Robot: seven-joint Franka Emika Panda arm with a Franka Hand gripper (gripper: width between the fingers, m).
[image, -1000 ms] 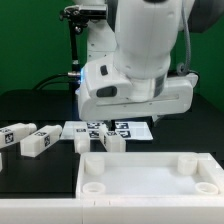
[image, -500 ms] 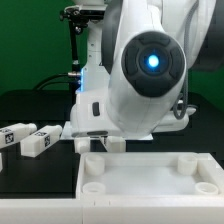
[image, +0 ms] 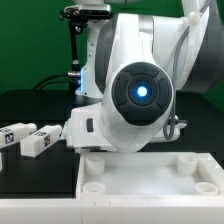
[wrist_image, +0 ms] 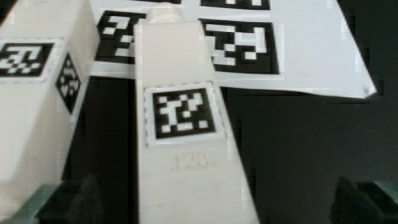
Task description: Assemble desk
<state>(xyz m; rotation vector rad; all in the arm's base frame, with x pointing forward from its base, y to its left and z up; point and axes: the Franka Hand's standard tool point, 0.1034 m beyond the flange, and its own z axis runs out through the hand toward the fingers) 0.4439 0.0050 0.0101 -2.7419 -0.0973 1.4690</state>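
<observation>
The white tabletop (image: 150, 182) lies at the front with its round corner sockets (image: 92, 161) facing up. Two tagged white legs (image: 12, 135) (image: 38, 142) lie at the exterior view's left. The arm's body hides the gripper in that view. In the wrist view a tagged white leg (wrist_image: 183, 110) lies lengthwise between the dark fingertips (wrist_image: 68, 205). My gripper (wrist_image: 214, 206) is open around it, with a gap on each side. Another tagged leg (wrist_image: 32, 90) lies right beside it.
The marker board (wrist_image: 302, 50) lies under the far ends of the two legs in the wrist view. The table is black. A dark stand (image: 75, 45) rises at the back, before a green wall.
The arm has turned and come down toward the table behind the tabletop. Its body now covers the marker board and the legs that showed there a second ago.
</observation>
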